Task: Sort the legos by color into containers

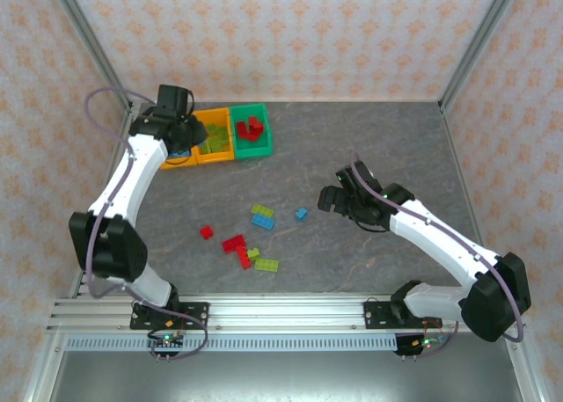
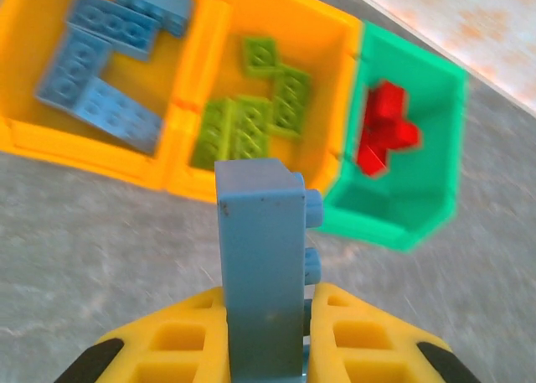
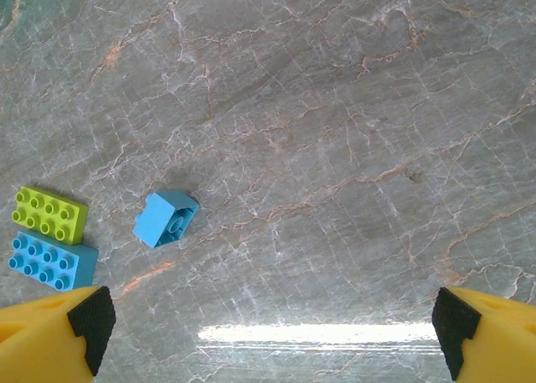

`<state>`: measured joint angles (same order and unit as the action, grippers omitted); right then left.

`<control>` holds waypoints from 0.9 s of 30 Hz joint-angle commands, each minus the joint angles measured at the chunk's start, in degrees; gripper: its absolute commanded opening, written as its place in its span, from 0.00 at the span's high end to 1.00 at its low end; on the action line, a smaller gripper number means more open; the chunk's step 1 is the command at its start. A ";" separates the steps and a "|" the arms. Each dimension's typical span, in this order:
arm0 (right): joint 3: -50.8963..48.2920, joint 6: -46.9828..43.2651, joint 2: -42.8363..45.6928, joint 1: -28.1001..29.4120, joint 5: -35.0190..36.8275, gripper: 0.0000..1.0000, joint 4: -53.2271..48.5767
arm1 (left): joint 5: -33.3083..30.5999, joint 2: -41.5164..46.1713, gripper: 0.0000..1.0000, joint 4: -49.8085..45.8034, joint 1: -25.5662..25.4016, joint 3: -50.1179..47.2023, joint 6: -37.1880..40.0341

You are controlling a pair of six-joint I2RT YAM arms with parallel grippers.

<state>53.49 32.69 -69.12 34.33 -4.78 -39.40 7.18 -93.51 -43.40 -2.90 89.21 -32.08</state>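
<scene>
Lego brick, blue, stands upright, pinched between the left gripper's yellow fingers, close beside the containers at the table's far left corner. Left orange bin holds blue bricks; middle orange bin, lime bricks; green bin, red bricks. Right gripper jaws spread wide over the table's middle; small blue brick lies tilted ahead, untouched, further legos loose towards the near edge

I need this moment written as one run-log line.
left gripper: shut on blue brick, near containers | right gripper: open, over table beside small blue lego | loose legos: several on table
</scene>
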 commanded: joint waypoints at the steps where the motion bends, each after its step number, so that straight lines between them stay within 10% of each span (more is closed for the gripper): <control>1: 1.38 2.20 0.55 -0.11 -0.95 0.01 0.59 | -7.39 -4.87 0.89 -2.49 3.25 5.44 -1.91; 15: 13.11 -11.58 -4.59 3.02 -5.11 0.00 -2.92 | -6.32 -28.68 0.51 -12.99 9.66 34.66 3.79; 27: 25.52 -7.78 -25.21 12.56 -2.49 0.04 -3.26 | 1.41 11.09 0.41 -7.80 3.24 6.90 6.97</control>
<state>75.61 20.32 -89.78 45.67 -9.87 -41.19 7.16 -91.64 -50.89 3.73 100.33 -28.32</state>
